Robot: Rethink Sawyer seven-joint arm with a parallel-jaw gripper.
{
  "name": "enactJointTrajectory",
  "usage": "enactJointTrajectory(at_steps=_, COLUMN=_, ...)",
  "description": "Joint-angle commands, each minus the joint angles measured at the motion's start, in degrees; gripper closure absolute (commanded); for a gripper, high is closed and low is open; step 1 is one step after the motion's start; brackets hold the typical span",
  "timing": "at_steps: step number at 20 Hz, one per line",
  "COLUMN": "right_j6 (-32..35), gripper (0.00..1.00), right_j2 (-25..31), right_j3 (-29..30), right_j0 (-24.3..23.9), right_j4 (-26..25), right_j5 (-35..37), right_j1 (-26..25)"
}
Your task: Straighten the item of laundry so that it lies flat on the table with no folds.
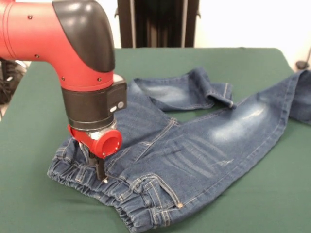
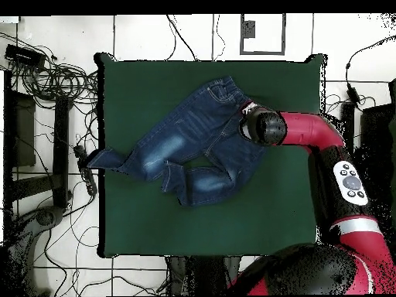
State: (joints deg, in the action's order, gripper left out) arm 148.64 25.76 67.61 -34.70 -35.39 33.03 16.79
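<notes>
Down at the waistband of the jeans [image 1: 194, 145] the gripper [image 1: 101, 171] presses — finger spread unclear — one leg folded on the table [image 1: 39, 116].

Gripper: we saw the gripper [image 1: 101, 175] down on the gathered waistband.
Jeans: we found the jeans [image 1: 194, 141] spread across the table [image 1: 39, 204], one leg folded back, the other running off right.
Arm: we saw the red arm [image 1: 58, 34] overhead.

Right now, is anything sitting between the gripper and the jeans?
Nothing visible. The gripper is already down on the jeans at the waistband, with no other object on the table around them. One leg is bent back on itself, and the other leg's end hangs over the table edge.
</notes>
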Motion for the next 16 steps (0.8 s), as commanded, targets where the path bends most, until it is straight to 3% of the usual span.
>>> enactJointTrajectory(at_steps=1, right_j6=-12.6, gripper=1.00, right_j2=1.4, right_j3=-4.1, right_j0=2.8, right_j4=-5.8, right_j5=-5.3, right_j1=-6.2)
enactJointTrajectory(at_steps=16, right_j6=-23.6, gripper=1.00, right_j2=4.6, right_j3=-3.3, right_j0=-1.0, right_j4=-6.0, right_j5=0.6, right_j1=-1.5)
